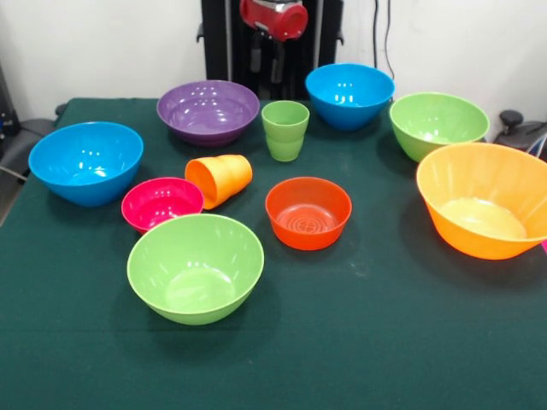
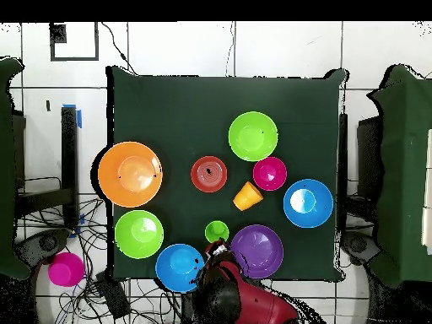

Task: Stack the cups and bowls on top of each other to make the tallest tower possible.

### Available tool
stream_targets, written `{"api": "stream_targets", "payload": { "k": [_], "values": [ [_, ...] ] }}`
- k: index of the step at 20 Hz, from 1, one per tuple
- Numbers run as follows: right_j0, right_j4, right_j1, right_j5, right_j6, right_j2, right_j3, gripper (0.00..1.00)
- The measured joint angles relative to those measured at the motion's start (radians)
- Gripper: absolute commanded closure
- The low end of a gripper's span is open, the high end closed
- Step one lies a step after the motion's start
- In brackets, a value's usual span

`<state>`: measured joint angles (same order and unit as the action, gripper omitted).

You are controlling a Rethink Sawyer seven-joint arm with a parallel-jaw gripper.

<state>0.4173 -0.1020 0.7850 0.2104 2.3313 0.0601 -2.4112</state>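
Observation:
All stand apart on the green table (image 1: 385, 342); nothing is stacked. The orange cup (image 1: 220, 179) (image 2: 247, 196) lies on its side next to the small magenta bowl (image 1: 161, 203) (image 2: 270, 173). The light green cup (image 1: 285, 130) (image 2: 217, 231) stands upright. Around them are the small orange-red bowl (image 1: 308, 212) (image 2: 208, 174), two blue bowls (image 1: 85, 162) (image 1: 349, 94), the purple bowl (image 1: 208, 111) (image 2: 256, 251), two light green bowls (image 1: 195, 266) (image 1: 438, 124) and the large orange bowl (image 1: 483, 201) (image 2: 130, 174). My gripper (image 1: 267, 58) (image 2: 216, 250) hangs at the table's robot side, behind the green cup, holding nothing.
The red arm (image 2: 253, 304) is drawn back over the pedestal. A magenta round thing (image 2: 65, 269) lies off the table on the floor among cables. The table's edge nearest the front camera has bare cloth.

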Motion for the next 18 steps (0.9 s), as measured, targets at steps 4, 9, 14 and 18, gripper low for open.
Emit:
{"api": "stream_targets", "payload": {
  "k": [4, 9, 14, 18],
  "values": [
    [-0.01, 0.007, 0.0, 0.0, 0.0, -0.007, 0.0, 0.0],
    [-0.019, 0.019, 0.0, 0.0, 0.0, -0.01, 0.0, 0.0],
    [-0.02, 0.02, -0.006, 0.001, 0.0, -0.01, 0.003, 0.0],
    [-0.015, 0.02, -0.057, 0.012, 0.0, -0.01, 0.022, 0.0]
  ]
}}
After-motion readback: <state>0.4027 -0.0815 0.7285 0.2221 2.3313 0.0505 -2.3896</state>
